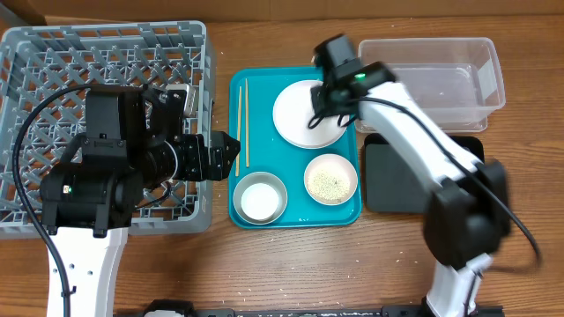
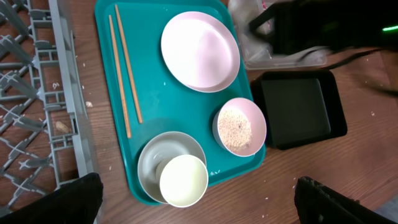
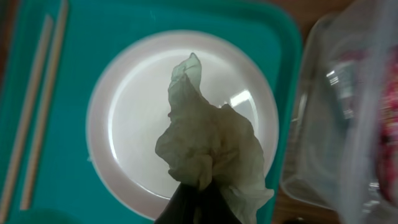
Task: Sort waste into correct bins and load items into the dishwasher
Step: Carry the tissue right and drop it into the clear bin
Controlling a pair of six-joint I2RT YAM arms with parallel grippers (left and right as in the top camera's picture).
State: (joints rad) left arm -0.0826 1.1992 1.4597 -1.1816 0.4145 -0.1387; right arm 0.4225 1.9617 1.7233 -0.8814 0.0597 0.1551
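The right claw (image 3: 198,198) is pressed together on the crumpled white tissue (image 3: 208,143), pinching it over the large plate (image 3: 124,124) in the far right corner of the teal tray (image 1: 264,132). The left claw (image 1: 231,154) is spread wide just left of the tray. The chopsticks (image 1: 242,123) lie along the tray's left side, and the clear tub (image 1: 423,42) stands just right of the tray

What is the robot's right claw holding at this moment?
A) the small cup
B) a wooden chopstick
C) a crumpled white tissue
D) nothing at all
C: in the right wrist view, the right claw is pinched shut on the crumpled white tissue, with the large plate behind it.
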